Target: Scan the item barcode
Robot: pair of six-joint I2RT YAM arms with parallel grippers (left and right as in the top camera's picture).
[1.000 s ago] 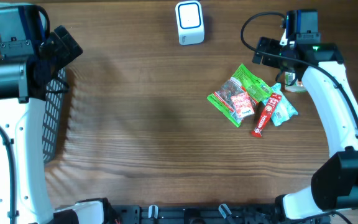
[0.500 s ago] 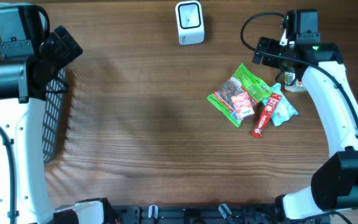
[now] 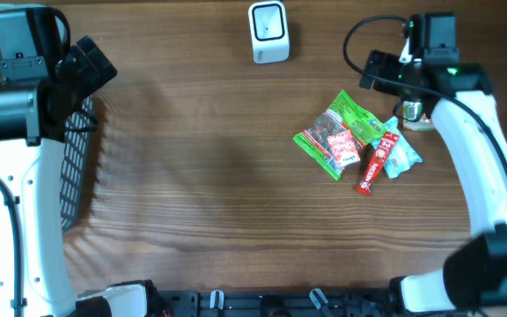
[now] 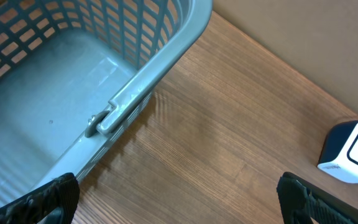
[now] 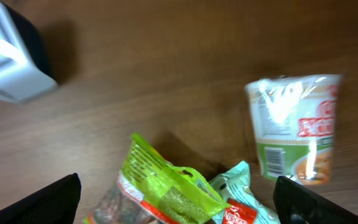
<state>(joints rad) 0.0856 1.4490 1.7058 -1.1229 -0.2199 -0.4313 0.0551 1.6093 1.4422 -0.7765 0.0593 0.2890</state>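
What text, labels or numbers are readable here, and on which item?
Nothing reads cleanly in any view.
On the noodle cup: red lettering and a barcode, too blurred to read.
On the red stick packet: white characters, too small to read.
On the green snack bag: print too small to read.
On the teal packet: print too small to read.
On the white scanner: no text visible.

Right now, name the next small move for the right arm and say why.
Probably lower the right tool onto the cup: the tool is open and empty, and the cup lies on its side close by, beside the snack packets, so it looks the easiest item to lift toward the scanner.
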